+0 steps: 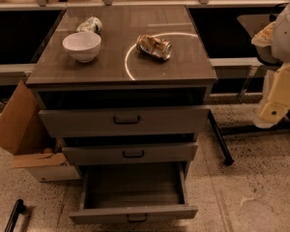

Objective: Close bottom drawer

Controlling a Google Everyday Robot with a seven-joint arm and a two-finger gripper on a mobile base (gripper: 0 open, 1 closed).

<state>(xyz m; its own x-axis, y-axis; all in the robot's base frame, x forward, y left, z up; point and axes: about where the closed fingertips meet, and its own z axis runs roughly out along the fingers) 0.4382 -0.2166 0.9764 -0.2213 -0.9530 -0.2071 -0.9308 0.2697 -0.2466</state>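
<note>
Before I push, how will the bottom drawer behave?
Bottom drawer looks empty, so probably light and slides straight. Pulled far out, an off-centre push may skew it; aim near the handle. Pincer hangs far right, apart from the cabinet.

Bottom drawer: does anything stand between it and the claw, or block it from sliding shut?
Nothing visible does. The bottom drawer stands pulled out with nothing seen inside; the claw hangs right of the cabinet, apart from it.
</note>
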